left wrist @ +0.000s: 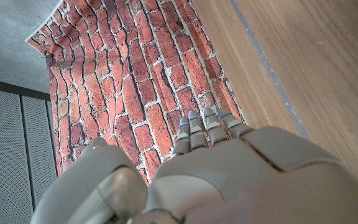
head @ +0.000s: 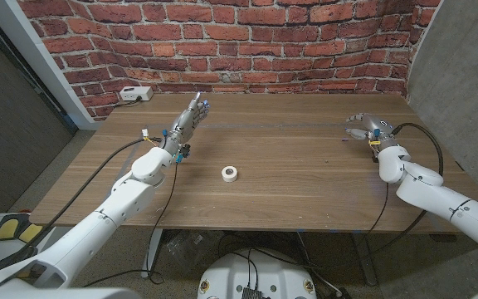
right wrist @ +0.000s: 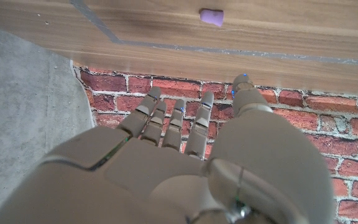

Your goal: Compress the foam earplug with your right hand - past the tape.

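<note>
Wooden table (head: pixel 305 178), earplug (right wrist: pixel 211 17) beyond right hand (right wrist: pixel 185 168)

In your head view the foam earplug is just a small purple speck, and the right hand (head: pixel 365 128) is sitting so far off that you cannot tell how its fingers are curling. In the right wrist view the earplug (right wrist: pixel 211 17) is showing as a soft purple blob, its shape blurred. The tape line (right wrist: pixel 98 28) is running off that picture's edge. Your left hand (left wrist: pixel 229 180) is being cropped by the left wrist picture's edge.
</note>
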Action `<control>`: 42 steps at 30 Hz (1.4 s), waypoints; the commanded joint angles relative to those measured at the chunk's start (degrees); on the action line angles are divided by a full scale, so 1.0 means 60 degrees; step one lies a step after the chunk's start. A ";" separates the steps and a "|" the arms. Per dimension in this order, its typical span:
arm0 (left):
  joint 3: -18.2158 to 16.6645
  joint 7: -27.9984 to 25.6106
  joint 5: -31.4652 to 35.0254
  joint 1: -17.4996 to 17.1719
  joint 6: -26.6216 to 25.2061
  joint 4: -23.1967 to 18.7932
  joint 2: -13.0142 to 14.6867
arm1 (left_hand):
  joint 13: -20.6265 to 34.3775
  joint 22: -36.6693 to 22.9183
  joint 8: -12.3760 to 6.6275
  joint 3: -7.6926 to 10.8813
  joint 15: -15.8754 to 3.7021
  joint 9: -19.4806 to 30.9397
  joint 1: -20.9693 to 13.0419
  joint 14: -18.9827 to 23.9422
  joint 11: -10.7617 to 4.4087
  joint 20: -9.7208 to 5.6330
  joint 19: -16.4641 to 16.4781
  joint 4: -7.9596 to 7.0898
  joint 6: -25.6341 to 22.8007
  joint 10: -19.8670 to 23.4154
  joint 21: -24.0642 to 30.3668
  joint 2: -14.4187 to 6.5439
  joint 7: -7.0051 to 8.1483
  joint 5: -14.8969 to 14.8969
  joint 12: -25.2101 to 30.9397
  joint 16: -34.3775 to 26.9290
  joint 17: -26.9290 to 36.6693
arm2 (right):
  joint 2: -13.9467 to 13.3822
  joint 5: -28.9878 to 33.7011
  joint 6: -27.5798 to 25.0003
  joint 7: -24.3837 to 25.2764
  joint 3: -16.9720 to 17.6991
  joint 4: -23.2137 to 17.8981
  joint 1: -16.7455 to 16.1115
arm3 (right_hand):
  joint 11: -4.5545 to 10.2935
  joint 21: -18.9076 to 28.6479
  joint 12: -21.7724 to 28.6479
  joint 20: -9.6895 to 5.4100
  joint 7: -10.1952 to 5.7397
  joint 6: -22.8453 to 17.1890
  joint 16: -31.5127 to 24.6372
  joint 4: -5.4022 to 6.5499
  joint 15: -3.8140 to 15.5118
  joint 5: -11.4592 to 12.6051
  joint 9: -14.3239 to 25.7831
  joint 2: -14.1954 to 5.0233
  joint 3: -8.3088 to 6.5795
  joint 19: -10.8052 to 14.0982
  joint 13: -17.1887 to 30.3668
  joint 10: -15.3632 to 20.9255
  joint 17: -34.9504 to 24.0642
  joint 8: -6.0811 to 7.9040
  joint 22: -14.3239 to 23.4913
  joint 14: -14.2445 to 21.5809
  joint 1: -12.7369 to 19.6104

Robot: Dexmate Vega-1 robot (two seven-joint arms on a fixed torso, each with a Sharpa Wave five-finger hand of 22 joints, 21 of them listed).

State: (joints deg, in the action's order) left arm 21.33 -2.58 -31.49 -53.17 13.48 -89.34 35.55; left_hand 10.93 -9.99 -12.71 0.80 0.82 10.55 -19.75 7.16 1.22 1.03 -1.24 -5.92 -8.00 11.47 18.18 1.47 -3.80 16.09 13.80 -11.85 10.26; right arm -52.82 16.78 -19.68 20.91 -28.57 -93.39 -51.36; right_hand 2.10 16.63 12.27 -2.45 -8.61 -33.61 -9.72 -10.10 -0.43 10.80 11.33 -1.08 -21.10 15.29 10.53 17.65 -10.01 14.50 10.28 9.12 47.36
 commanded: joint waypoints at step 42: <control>-0.0070 -0.0294 0.0043 -0.0227 -0.0057 -0.0310 -0.0001 | 0.0020 -0.0032 0.0035 -0.0108 0.0047 0.0014 -0.0036 0.0304 0.0043 -0.0037 0.0130 0.0006 -0.0262 0.0224 -0.0119 -0.0133 -0.0071 -0.0031 -0.0085 0.0026 0.0041 | 0.0415 0.0246 -0.1036 -0.1165 -0.1370 0.1026 0.1438 | 0.0331 -0.0148 -0.0039 -0.0413 -0.0577 -0.1117 -0.0164 0.0009 0.0136 0.0072 0.0021 -0.0102 -0.0044 0.0133 0.0023 -0.0165 -0.0032 0.0235 0.0021 0.0038 0.0892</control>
State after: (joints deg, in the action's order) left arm 21.06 -4.00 -31.29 -54.35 12.90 -91.00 35.67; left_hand 10.94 -9.99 -12.71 0.33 1.03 10.53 -19.75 8.37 1.55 0.71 -0.93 -5.76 -9.02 12.19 17.74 0.85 -4.22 16.12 13.52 -11.85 10.26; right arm -51.03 18.26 -26.08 13.51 -35.96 -88.84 -43.71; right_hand 3.64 15.85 11.87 -2.25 -11.86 -39.53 -10.39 -9.88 0.03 10.80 11.32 -1.57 -20.88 15.51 10.53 16.15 -10.00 15.70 10.27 8.98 51.77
